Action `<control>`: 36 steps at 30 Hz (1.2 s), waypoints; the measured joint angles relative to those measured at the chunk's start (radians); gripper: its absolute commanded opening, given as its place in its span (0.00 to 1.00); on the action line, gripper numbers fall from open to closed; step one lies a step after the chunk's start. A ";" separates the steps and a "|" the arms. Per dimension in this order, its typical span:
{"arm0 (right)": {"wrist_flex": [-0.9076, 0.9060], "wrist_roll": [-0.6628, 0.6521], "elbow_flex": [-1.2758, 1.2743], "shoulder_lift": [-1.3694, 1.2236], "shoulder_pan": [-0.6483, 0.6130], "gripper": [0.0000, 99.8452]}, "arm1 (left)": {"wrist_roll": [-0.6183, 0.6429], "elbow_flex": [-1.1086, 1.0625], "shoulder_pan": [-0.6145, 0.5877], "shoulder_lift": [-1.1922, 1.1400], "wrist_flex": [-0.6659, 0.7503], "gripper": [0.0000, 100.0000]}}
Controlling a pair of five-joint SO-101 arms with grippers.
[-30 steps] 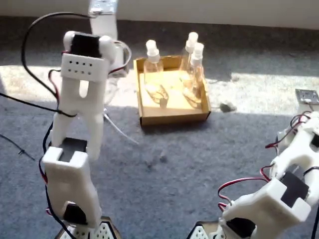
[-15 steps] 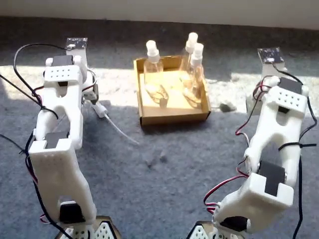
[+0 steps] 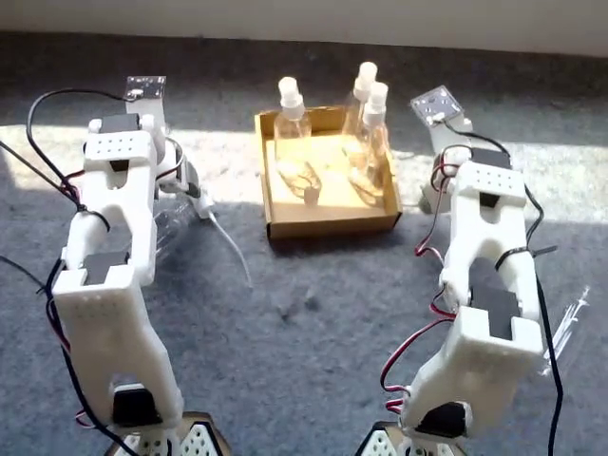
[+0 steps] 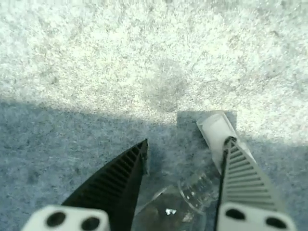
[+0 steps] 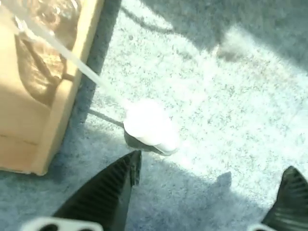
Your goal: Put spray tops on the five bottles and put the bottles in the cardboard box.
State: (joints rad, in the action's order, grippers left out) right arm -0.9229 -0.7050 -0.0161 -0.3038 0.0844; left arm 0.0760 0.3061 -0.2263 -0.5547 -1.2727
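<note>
**A:** Which step is in hand, and how can it be done well?

**B:** I think it is the picking up of the parts. The cardboard box (image 3: pixel 328 220) stands between the two arms, with three capped bottles (image 3: pixel 292 119) upright inside. The left gripper (image 4: pixel 186 141) is released, with one jaw on each side of a clear bottle (image 4: pixel 185 199). This bottle lies on the carpet (image 3: pixel 313 323), on the left arm's side of the box. The gripper should close gently on the round body, not on the neck. The right gripper (image 5: pixel 211 166) is also spread wide, above a spray top (image 5: pixel 149 126) lying near the box's other wall. It should take only the white head.

**A:** And the materials?

**B:** The box is stiff, matte card. The bottle looks like thin, glossy plastic and is round, so it may roll or slip. The head is small and smooth. Its dip tube (image 5: pixel 72 57) is thin and looks bendy. It crosses the box wall, so it may snag.
</note>
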 measured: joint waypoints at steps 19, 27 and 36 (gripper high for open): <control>0.423 -0.023 -0.199 -0.072 0.000 0.40 | -0.003 -0.002 -0.006 0.000 0.006 0.24; 0.514 0.051 -0.199 -0.133 -0.002 0.39 | -0.003 -0.002 -0.006 0.000 0.006 0.24; 0.517 0.057 -0.199 -0.138 0.018 0.21 | -0.003 -0.002 -0.006 0.000 0.006 0.24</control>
State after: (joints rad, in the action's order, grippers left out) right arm -0.4058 -0.6483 -0.2156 -0.4419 0.1028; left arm 0.0729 0.3046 -0.2325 -0.5547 -1.2666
